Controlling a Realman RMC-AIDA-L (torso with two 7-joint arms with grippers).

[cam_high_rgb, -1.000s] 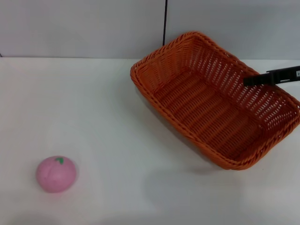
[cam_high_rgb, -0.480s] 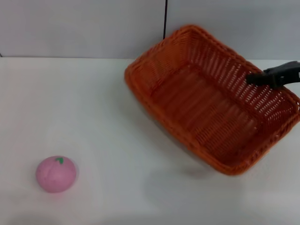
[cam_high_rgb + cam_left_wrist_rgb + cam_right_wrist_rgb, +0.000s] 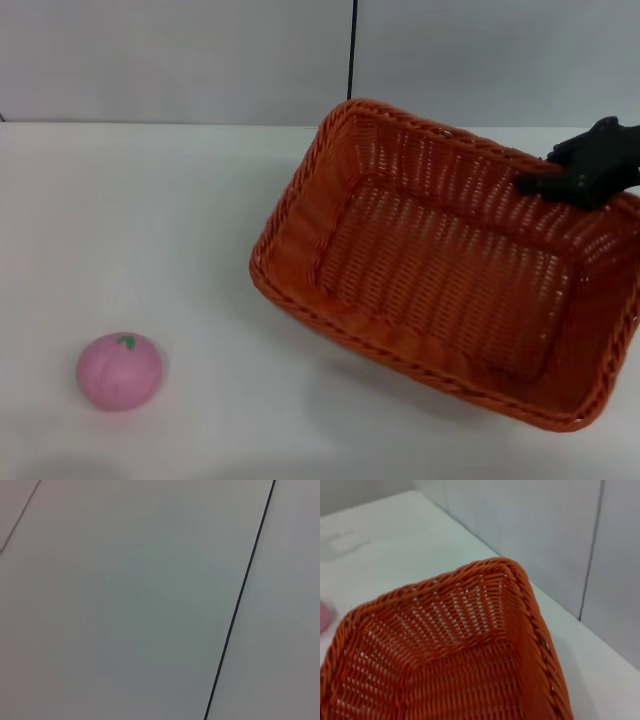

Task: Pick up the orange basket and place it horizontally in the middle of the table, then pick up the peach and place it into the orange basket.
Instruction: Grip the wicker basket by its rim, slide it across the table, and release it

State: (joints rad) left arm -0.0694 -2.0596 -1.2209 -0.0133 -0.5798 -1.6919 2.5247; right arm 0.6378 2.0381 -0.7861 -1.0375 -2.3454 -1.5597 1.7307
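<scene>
The orange basket (image 3: 440, 270) hangs tilted above the right half of the white table (image 3: 150, 220), its open side facing me, casting a shadow beneath. My right gripper (image 3: 560, 185), black, is shut on the basket's far right rim. The right wrist view looks down into the orange basket (image 3: 460, 670) from that rim, with a pink sliver of the peach (image 3: 322, 617) at the picture's edge. The peach (image 3: 120, 371), pink with a small green leaf mark, lies on the table at the front left, well apart from the basket. My left gripper is out of view.
A grey wall (image 3: 180, 55) with a dark vertical seam (image 3: 352, 45) runs along the table's far edge. The left wrist view shows only that wall (image 3: 125, 605) and its seam (image 3: 240, 595).
The basket has turned in my right gripper's hold and swung toward the left and the front. The gripper has risen slightly and rotated. The peach has not moved.
</scene>
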